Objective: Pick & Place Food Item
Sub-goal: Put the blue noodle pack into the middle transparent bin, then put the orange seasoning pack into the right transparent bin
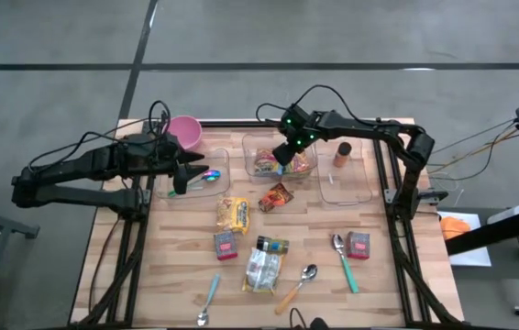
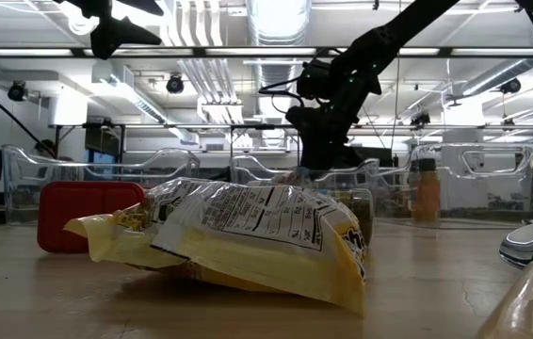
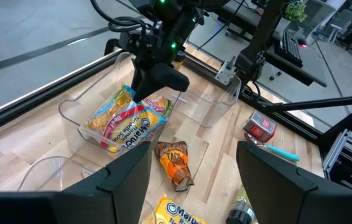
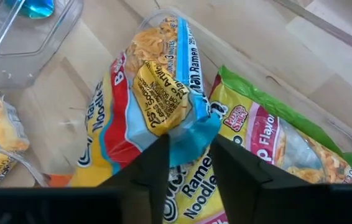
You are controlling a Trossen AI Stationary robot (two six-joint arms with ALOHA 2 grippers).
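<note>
Right wrist view: right gripper (image 4: 188, 163) fingers slightly parted around the noodle packet's (image 4: 157, 93) blue edge, inside the middle clear bin (image 1: 251, 147). Left gripper (image 1: 182, 173) waits, fingers spread.

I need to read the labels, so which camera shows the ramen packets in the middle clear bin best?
The right wrist view: the ramen packets fill it, print legible. The left wrist view shows them whole but smaller; the high view only as colour; the low view hides them.
</note>
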